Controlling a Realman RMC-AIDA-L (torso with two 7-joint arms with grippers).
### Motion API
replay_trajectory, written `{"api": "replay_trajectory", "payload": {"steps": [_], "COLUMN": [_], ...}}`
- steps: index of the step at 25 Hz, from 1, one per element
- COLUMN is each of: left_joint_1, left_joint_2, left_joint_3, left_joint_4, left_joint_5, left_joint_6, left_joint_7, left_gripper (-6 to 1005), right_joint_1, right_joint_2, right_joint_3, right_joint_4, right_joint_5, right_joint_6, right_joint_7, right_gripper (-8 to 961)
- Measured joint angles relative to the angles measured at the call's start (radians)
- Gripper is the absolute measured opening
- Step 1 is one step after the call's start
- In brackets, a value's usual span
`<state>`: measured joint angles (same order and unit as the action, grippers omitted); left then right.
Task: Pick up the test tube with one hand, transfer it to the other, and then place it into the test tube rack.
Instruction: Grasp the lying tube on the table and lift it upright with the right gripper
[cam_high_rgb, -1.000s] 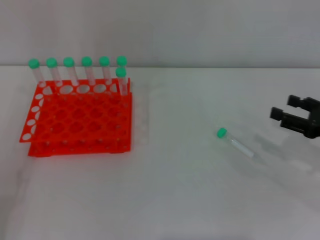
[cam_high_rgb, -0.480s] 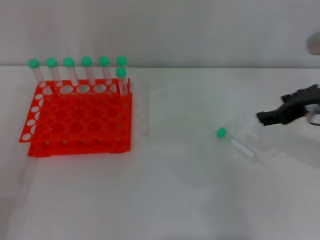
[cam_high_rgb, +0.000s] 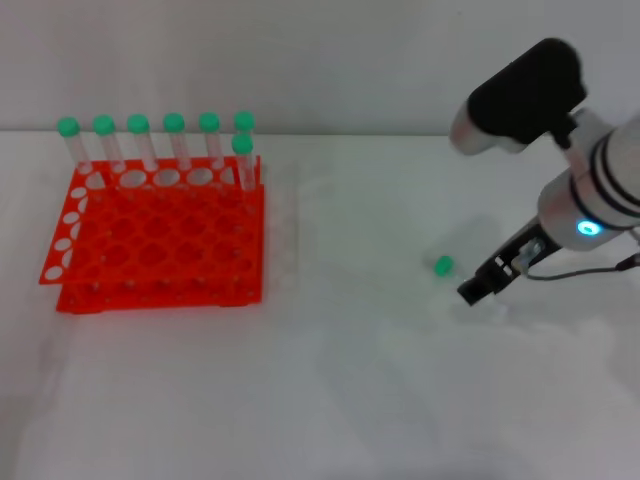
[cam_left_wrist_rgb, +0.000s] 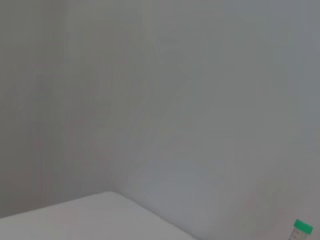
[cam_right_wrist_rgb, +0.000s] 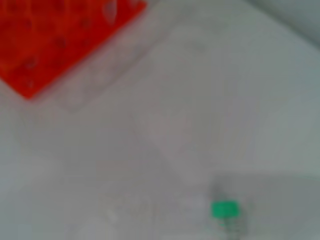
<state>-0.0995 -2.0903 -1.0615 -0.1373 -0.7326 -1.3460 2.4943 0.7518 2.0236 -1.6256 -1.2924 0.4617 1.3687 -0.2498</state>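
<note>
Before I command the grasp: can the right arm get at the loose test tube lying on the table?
Probably yes. The right gripper is low beside the test tube, with only bare table around it. The test tube rack stands well away. Finger state is unclear.

right hand (cam_high_rgb: 478, 290) lowered, arm angled down

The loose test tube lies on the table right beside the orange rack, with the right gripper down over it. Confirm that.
Not beside the rack. The head view shows the test tube lying far from the test tube rack, over on the right, with the right gripper down over it.
</note>
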Motion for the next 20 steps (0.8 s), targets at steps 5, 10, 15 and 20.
{"api": "replay_trajectory", "payload": {"steps": [5,10,15,20], "left_joint_1": [-0.005,-0.008,-0.015,-0.016], "left_joint_2": [0.000,0.001,0.002,0.003], "left_joint_3": [0.000,0.000,0.000,0.000], "left_joint_4": [-0.004,-0.006,-0.006,-0.006], "left_joint_5": [0.000,0.000,-0.001,-0.001], "left_joint_6": [0.002,0.005,0.007,0.007], "left_joint_7": [0.000,0.000,0.000,0.000], "left_gripper": [878,878,878,877], "right_joint_1": [0.071,0.098,0.119,0.134], "right_joint_2": [0.000,0.000,0.000,0.000], "right_joint_3": [-0.010,-0.011,-0.012,-0.016], "right_joint_4": [0.157,0.223,0.288,0.330], "right_joint_5": [-0.001,0.000,0.002,0.007], "right_joint_6": [-0.015,-0.030,-0.052,-0.065], "right_joint_7": [0.003,0.002,-0.003,-0.008], "right_gripper": [767,766,656,541]}}
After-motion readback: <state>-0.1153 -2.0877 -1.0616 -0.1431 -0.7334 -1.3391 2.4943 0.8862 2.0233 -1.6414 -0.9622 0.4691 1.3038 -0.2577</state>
